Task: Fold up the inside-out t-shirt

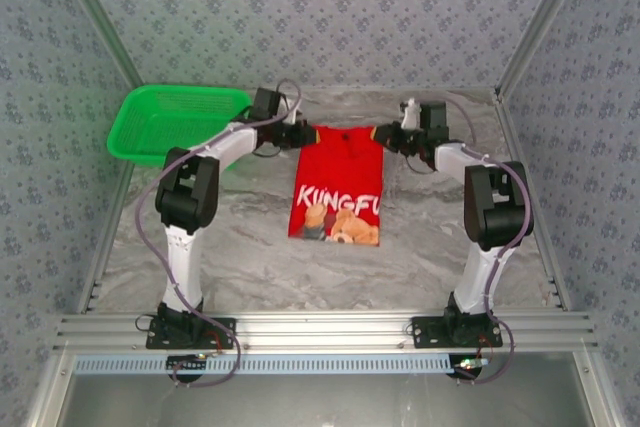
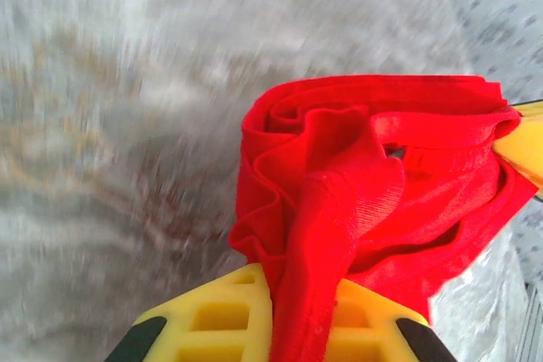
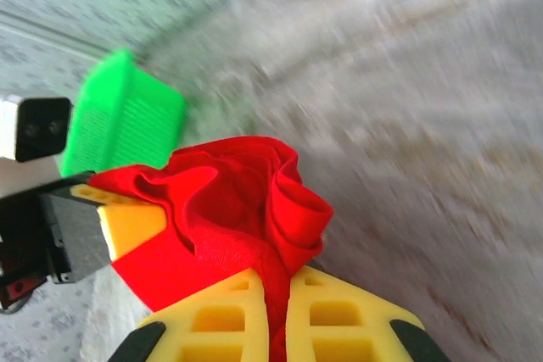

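Red right-side-out t-shirt (image 1: 338, 179) with print showing, above the counter (image 1: 250, 247), left hand (image 1: 300, 134) and right hand (image 1: 390, 137) each clamped on a top corner, green basket (image 1: 170, 122) at far left.

The top view is bright and evenly lit by soft, diffuse light from above. The tabletop (image 1: 250, 257) carries only faint, soft-edged shadows beside the arms, and there is no glare. Focus is sharp enough that the print on the t-shirt (image 1: 340, 182) reads clearly, and straight lines bend little at the edges.

Both wrist views are just as bright but heavily smeared. The tabletop streaks into grey and brown bands, while the cloth close to the lens stays fairly crisp. Its saturated red flattens the folds, leaving only thin dark creases. In the right wrist view the basket (image 3: 123, 120) is a soft, oversaturated green with blurred mesh.
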You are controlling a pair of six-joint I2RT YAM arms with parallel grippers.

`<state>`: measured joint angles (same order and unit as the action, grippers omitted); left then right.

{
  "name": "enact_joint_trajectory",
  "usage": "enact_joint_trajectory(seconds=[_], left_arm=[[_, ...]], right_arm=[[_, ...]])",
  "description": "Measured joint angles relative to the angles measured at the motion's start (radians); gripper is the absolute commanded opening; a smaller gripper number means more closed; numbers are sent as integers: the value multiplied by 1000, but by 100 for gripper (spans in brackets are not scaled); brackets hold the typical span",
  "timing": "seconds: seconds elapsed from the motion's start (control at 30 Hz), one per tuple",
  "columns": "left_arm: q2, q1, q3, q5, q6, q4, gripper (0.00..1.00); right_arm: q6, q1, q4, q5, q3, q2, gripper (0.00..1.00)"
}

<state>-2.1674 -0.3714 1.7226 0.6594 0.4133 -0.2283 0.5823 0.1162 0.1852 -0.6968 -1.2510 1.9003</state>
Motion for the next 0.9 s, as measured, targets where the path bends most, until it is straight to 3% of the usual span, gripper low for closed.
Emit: enact_joint_trajectory(seconds=[0.13,0.27,0.4,0.53,0.7,0.8,0.9], left_arm=[[69,11,110,-10,-28,-51,0],[219,12,79,-18,-47,-57,0],[407,3,-123,-14,-44,1,0],[531,-31,-399,-20,-23,72,0],[610,-146,-752,-53,19,110,0],[633,-206,-855,-67,63,118,0],[635,-207,-863,-97,89,162,0]], right_arm=[[17,0,31,0,-107,-59,0],[16,6,56,-3,-108,-177,0],[-4,27,68,-3,12,-328,0],[-42,77,38,13,237,-486,0],[-77,165,-48,63,531,-649,0],[-80,188,-97,95,627,-700,0],[-89,188,-121,133,631,-691,0]])
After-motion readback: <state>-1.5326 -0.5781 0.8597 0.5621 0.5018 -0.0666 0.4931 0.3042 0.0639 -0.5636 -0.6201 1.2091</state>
